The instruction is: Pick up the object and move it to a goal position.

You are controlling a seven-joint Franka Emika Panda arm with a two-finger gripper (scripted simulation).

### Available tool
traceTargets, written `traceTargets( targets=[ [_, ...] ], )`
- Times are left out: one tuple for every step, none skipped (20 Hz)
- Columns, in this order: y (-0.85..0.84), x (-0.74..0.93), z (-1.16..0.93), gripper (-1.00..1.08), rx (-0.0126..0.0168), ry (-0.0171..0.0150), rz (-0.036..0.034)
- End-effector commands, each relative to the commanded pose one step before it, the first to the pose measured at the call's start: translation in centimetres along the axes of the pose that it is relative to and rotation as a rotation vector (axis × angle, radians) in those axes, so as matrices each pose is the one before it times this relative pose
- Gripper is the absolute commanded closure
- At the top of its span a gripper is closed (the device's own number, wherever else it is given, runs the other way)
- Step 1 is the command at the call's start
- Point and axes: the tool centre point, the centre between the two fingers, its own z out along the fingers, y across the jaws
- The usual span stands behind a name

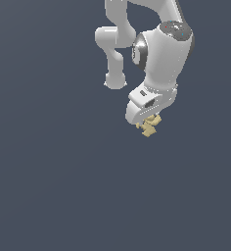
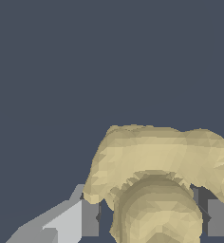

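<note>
object, pale yellow-tan, knobbly lump (blocky protrusions), between gripper fingers

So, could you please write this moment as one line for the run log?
phase: grasp | gripper: open around yellow-tan lump, which sits between both fingers | surface contact: cannot tell | goal marker: none visible

My white arm comes in from the top of the exterior view and bends down over the plain dark slate-blue ground. My end effector points downward, and the small pale yellow-tan knobbly object sits directly under it, touching it, its upper part hidden by my end effector's body.
</note>
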Motion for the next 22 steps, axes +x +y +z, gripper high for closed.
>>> traceTargets(
  targets=[
    [-0.926,-0.516,-2.836,1.08,0.00000,-0.00029,-0.00005],
    [-0.335,-0.165,-1.062,1.08,0.00059,0.00019,-0.00029],
    [-0.322,-0.158,-1.027,1.08,0.00000,0.00000,0.00000],
    [-0.309,-0.150,-0.988,1.08,0.00000,0.00000,0.00000],
    [-0.296,-0.140,-0.949,1.08,0.00000,0.00000,0.00000],
    [-0.282,-0.130,-0.910,1.08,0.00000,0.00000,0.00000],
    [-0.250,-0.125,-0.873,1.08,0.00063,0.00027,-0.00005],
    [-0.251,-0.106,-0.825,1.08,0.00000,0.00000,0.00000],
    [-0.233,-0.095,-0.772,1.08,0.00000,0.00000,0.00000],
    [-0.214,-0.085,-0.710,1.08,0.00000,0.00000,0.00000],
    [-0.194,-0.076,-0.648,1.08,0.00000,0.00000,0.00000],
    [-0.175,-0.066,-0.586,1.08,0.00000,0.00000,0.00000],
    [-0.156,-0.057,-0.525,1.08,0.00000,0.00000,0.00000],
    [-0.077,-0.071,-0.473,1.08,0.00057,0.00034,0.00071],
    [-0.117,-0.036,-0.403,1.08,0.00000,0.00000,0.00000],
    [-0.098,-0.024,-0.343,1.08,0.00000,0.00000,0.00000],
    [-0.078,-0.013,-0.284,1.08,0.00000,0.00000,0.00000],
    [-0.060,-0.002,-0.225,1.08,0.00000,0.00000,0.00000],
    [-0.042,0.008,-0.167,1.08,0.00000,0.00000,0.00000],
    [0.008,0.002,-0.115,1.08,-0.00010,0.00002,0.00068],
    [-0.012,0.015,-0.061,1.08,0.00000,0.00000,0.00000],
    [-0.003,0.006,-0.018,1.08,0.00000,0.00000,0.00000]
  ],
)
